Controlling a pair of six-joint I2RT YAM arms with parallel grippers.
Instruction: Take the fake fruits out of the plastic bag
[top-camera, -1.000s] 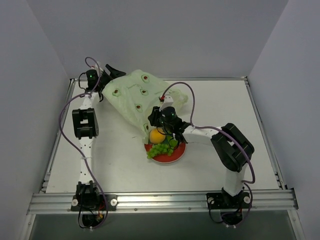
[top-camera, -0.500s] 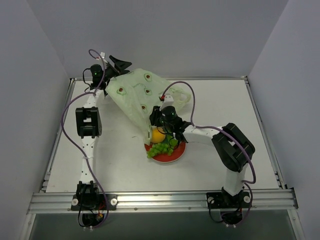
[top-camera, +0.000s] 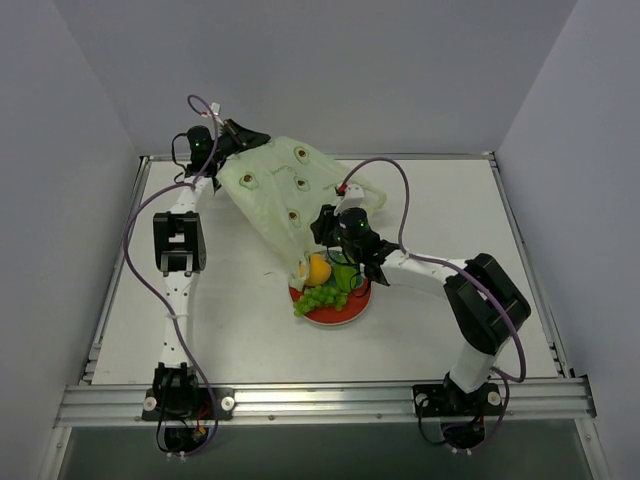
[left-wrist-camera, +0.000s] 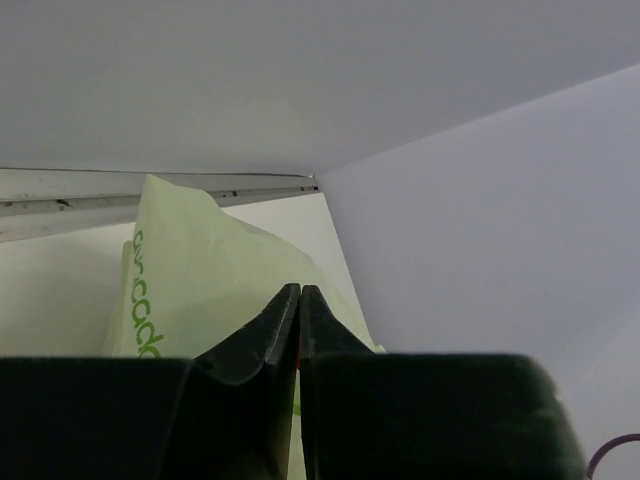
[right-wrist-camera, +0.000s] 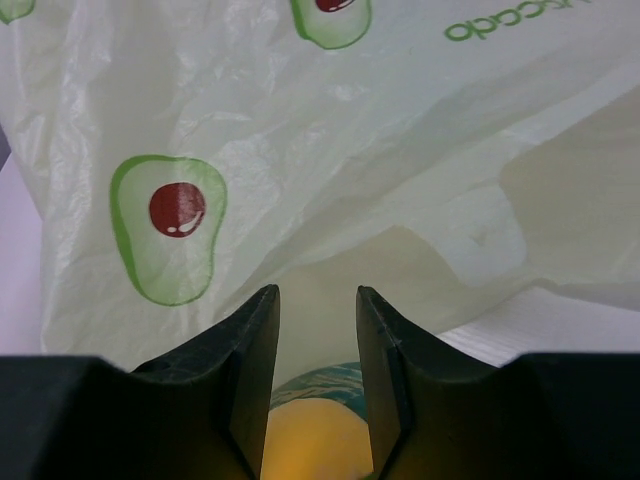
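The plastic bag (top-camera: 283, 190) hung stretched over the far left part of the counter (top-camera: 220, 300), sloping from a raised far-left corner down to the plate (top-camera: 331, 319) near the middle. The left claw (top-camera: 243, 138) was up at that raised corner, by the far wall. In its wrist view its fingers were pressed tight together with the pale green film showing on both sides of the tips, so it looked to be pinching the bag's corner.

The bag's near end drooped onto the far left edge of the plate, and its open mouth touched the orange-yellow fruit (top-camera: 318, 268). That fruit sat on the far side of the plate. The light green grape bunch (top-camera: 320, 297) lay just beside it toward the near edge and spilled a little over the left rim. A green fruit (top-camera: 345, 284) showed on the right side of the plate, partly hidden under the right arm.

The right claw (top-camera: 324, 243) hovered low over the far edge of the plate, at the mouth of the bag. Its fingers were partly spread. In its wrist view the narrow gap between them framed the orange-yellow fruit below and the bag's crinkled film beyond the tips.
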